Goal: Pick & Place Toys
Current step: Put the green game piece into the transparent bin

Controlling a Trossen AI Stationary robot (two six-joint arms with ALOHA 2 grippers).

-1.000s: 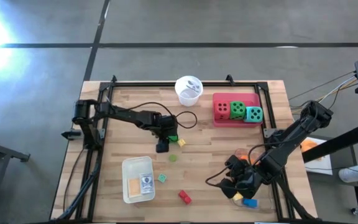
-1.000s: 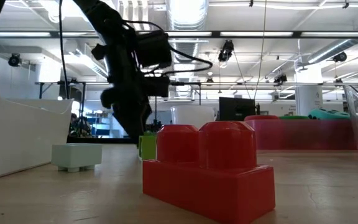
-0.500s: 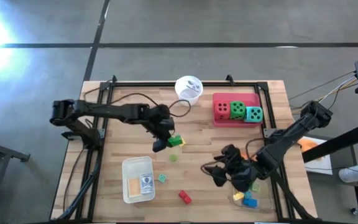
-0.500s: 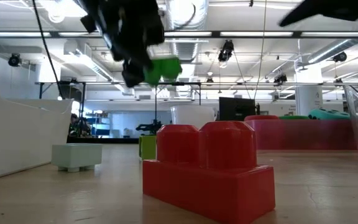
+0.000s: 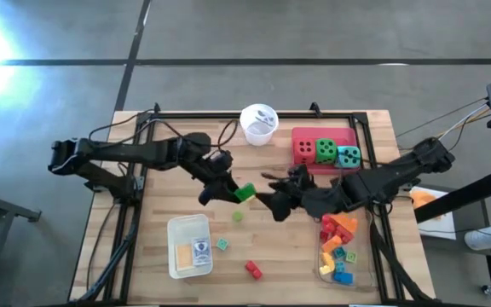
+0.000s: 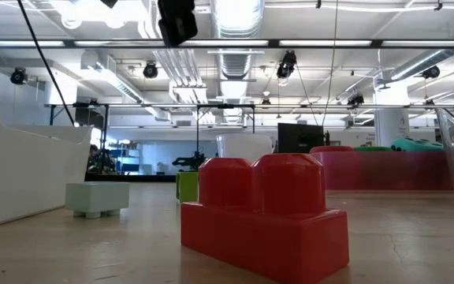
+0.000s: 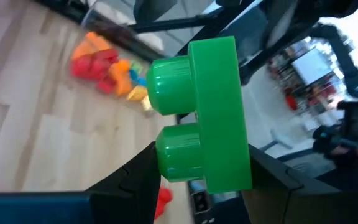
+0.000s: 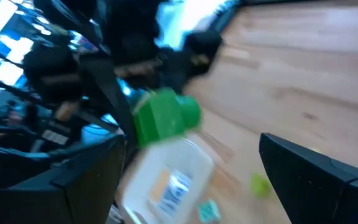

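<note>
Carrying is the step in hand: above the wooden worktop (image 5: 186, 162), the left gripper (image 5: 228, 189) clamps a green two-stud plastic brick (image 5: 244, 194) near centre. At its three o'clock the right gripper (image 5: 278, 200) gapes empty; a handover probably needs aligning.

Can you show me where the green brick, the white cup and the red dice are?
green brick (image 5: 244, 193): high view, on its top face, held in the left gripper.
white cup (image 5: 258, 126): high view, on its rim.
red dice (image 5: 303, 149): high view, on its dotted top face.
</note>
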